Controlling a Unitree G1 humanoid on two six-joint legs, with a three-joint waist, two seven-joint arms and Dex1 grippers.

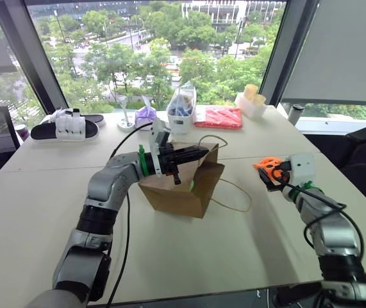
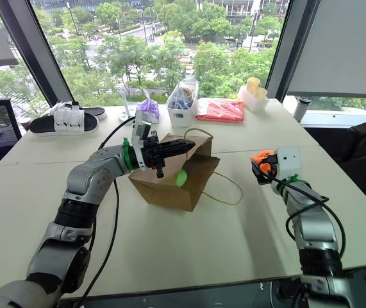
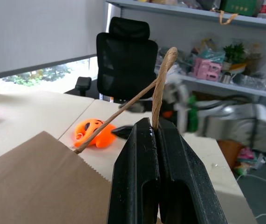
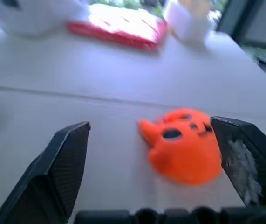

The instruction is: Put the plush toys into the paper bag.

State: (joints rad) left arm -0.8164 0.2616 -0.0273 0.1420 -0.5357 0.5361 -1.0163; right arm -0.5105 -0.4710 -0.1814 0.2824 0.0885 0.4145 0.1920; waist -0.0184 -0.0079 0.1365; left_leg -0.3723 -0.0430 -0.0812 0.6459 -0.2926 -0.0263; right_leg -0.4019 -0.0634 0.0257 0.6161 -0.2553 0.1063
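A brown paper bag is seen near the centre of the left eye view, standing on the white table with its mouth opened upward. Just inside the bag's open mouth, at its lower side, a bright green plush toy is visible. The left gripper is held over the bag's upper edge, pointing toward the right of the frame. Its fingers are clenched on one tan cord handle of the bag, as is shown in the left wrist view, where the cord is pinched between the two black fingers and loops upward above them. The bag's second cord handle is laid out in a loop on the table to the right of the bag.

The orange pumpkin plush toy lies on the table in the centre right of the left eye view, well apart from the bag. The right gripper is placed at this toy with its fingers spread wide and released; in the right wrist view the toy is seen lying between the two black fingers, nearer to the one at the right of that view. Whether a finger touches the toy cannot be told.

Along the far edge of the table, in the upper middle of the frame, a red flat packet, a purple pouch and a clear plastic bag are set.
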